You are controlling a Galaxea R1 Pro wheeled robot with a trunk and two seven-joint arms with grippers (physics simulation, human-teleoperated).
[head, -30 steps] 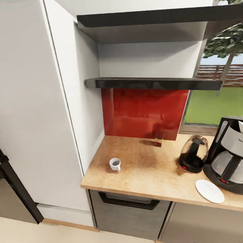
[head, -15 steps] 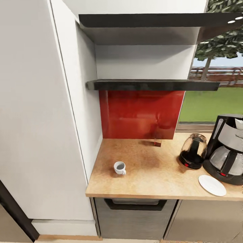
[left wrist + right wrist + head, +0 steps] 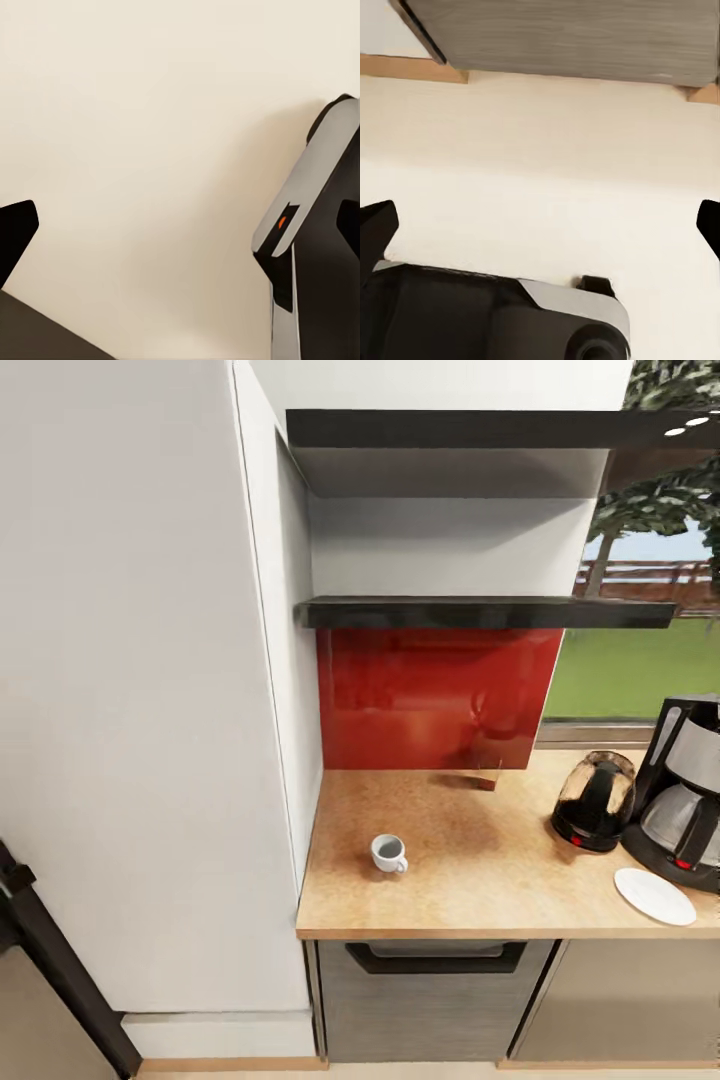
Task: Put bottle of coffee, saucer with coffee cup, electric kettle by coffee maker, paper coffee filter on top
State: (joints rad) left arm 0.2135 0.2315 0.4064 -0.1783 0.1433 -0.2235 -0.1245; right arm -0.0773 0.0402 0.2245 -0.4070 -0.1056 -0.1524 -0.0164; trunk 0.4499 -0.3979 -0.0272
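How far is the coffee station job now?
Done: the coffee maker, electric kettle and saucer sit together on the countertop. In hand: nothing; both jaws look open and empty. Left: the coffee cup stands apart from the saucer.

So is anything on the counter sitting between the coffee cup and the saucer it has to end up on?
Nothing visible does. The coffee cup stands alone on the countertop; bare counter runs from it to the saucer. The electric kettle and coffee maker stand behind that line, not across it.
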